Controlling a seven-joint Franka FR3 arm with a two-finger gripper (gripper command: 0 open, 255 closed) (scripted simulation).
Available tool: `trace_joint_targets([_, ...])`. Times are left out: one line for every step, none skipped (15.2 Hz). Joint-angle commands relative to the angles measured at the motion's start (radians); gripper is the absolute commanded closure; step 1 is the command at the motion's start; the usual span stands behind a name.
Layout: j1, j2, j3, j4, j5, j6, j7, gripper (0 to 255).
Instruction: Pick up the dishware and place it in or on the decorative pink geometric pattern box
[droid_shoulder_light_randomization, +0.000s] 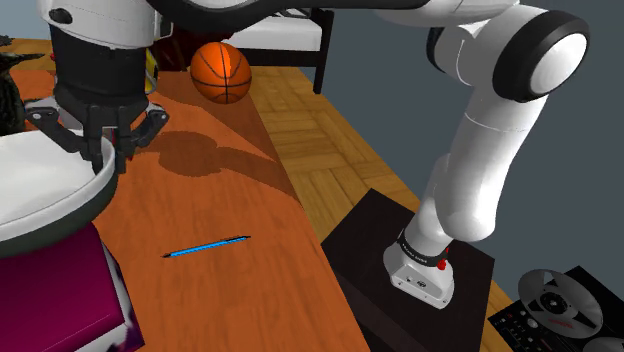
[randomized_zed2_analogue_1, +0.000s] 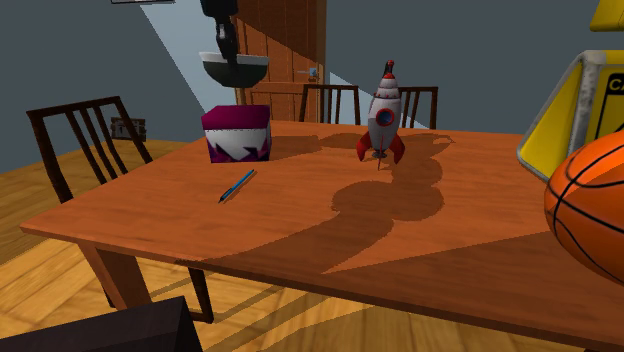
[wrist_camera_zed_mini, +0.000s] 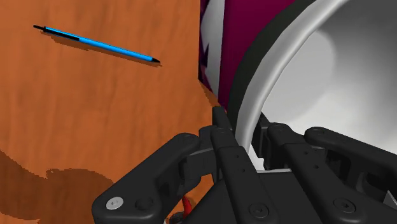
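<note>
Placing step, judged close to release. Clasped the rim of a round bowl, white inside and dark grey outside, in the black two-finger hand: fingers drawn narrow on the rim, one inside the wall and one outside, as seen in the wrist view. Hung with mouth upward and about level, clear of the orange-brown wooden tabletop.

Deciding relation: hovered in the upper left of the second exterior view, almost straight above the magenta cube-shaped box with a white zigzag pattern, with open air between bowl base and box top. Overlapped the box's top in the lower left of the shoulder view, with the bowl body spreading toward the left edge from the gripped point on the rim. Called, by this reading, for a nearly vertical descent, perhaps with a small sideways correction because the grasp sat at the rim and not over the bowl's centre.

Arm pose: rose from the stand at the shoulder view's lower right, arched across the upper edge, and ended at the upper left with the hand pointing straight down.

Lay apart from the path: slim blue pen on the tabletop near the box, white-and-red toy rocket further right, orange basketball at the far side.
</note>
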Motion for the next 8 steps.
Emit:
trace_joint_targets([0.047, 0.072, 0.015, 0.085, -0.057, -0.019, 0.064, 255])
trace_joint_targets([0.073, 0.111, 0.019, 0.133, -0.086, -0.033, 0.091, 255])
trace_joint_targets([0.102, 0.151, 0.022, 0.185, -0.114, -0.05, 0.117, 255])
trace_joint_targets([0.133, 0.193, 0.022, 0.242, -0.142, -0.069, 0.142, 255])
trace_joint_targets([0.171, 0.242, 0.022, 0.311, -0.174, -0.093, 0.167, 255])
trace_joint_targets([0.169, 0.237, 0.018, 0.29, -0.17, -0.077, 0.165, 255])
trace_joint_targets([0.165, 0.232, 0.018, 0.269, -0.167, -0.061, 0.165, 255])
trace_joint_targets([0.161, 0.228, 0.018, 0.25, -0.165, -0.045, 0.164, 255])
